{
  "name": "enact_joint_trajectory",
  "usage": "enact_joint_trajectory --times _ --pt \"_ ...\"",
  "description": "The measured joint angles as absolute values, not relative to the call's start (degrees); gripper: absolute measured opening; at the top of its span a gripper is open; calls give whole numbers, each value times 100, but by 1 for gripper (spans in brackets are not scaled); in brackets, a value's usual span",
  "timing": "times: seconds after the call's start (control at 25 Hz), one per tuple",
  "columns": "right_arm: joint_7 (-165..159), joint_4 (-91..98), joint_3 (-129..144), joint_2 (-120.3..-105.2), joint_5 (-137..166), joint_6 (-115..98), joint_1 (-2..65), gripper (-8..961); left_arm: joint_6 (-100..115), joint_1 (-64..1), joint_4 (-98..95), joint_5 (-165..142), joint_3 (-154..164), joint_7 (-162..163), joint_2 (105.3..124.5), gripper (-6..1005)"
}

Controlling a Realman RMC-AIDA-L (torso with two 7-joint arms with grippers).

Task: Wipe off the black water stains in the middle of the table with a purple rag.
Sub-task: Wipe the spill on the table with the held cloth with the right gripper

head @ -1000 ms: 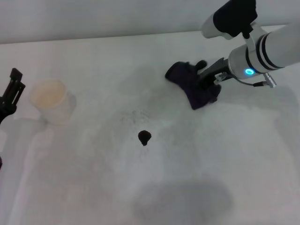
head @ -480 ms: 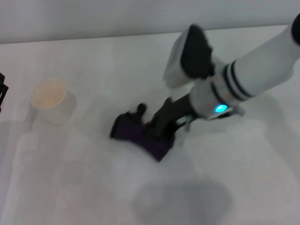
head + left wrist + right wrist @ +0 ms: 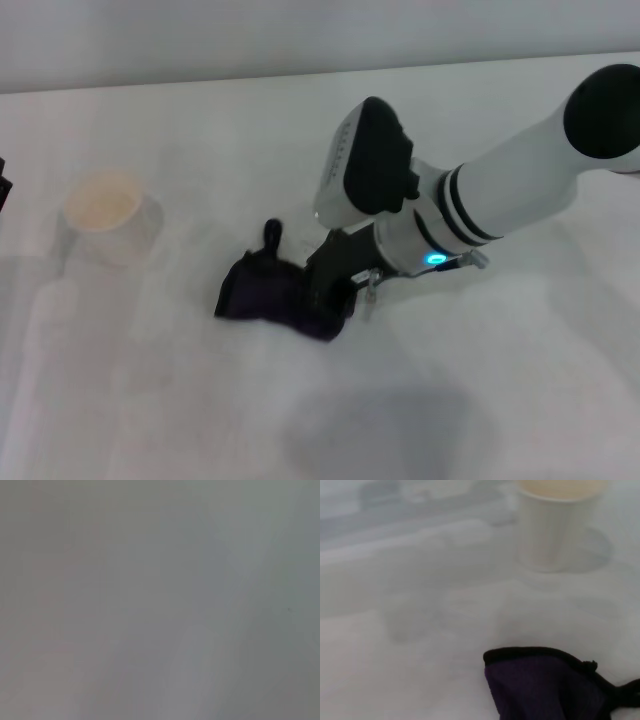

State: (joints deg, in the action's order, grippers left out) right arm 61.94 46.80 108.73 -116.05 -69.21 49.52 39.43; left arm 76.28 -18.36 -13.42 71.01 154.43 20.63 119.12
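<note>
The right gripper [image 3: 325, 290] has its fingers clamped on the rag [image 3: 270, 290], pressing it flat on the counter [image 3: 520, 380]. The stain is hidden, probably under the cloth. The cup [image 3: 108, 215] stands beyond the fingers; too long a stroke could topple it.

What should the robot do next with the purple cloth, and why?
Probably keep rubbing a little, then lift to check. The right gripper presses the purple rag flat on the table near its middle, and no black water stains show beside the rag, so the blot may be hidden under it or gone.
</note>
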Motion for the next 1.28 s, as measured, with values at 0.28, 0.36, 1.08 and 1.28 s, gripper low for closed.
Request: enact_joint_trajectory --times 0.28,0.36,1.08,1.28 --pt "6193 4113 10058 -11552 -6559 4520 4020 105 7628 -1863 -1306 7101 15405 2065 11909 886" --pt "6192 4047 9680 -11550 -6337 4511 4000 105 7628 -1864 -1306 7101 15380 2065 11909 886" --pt "6467 4474 10719 -11620 -7253 5527 3980 103 7627 -1879 -1207 7101 15223 2066 11909 886" --pt "6343 4277 10382 -11564 -7180 4872 3899 103 7623 -1873 -1178 7102 15222 2066 11909 885"
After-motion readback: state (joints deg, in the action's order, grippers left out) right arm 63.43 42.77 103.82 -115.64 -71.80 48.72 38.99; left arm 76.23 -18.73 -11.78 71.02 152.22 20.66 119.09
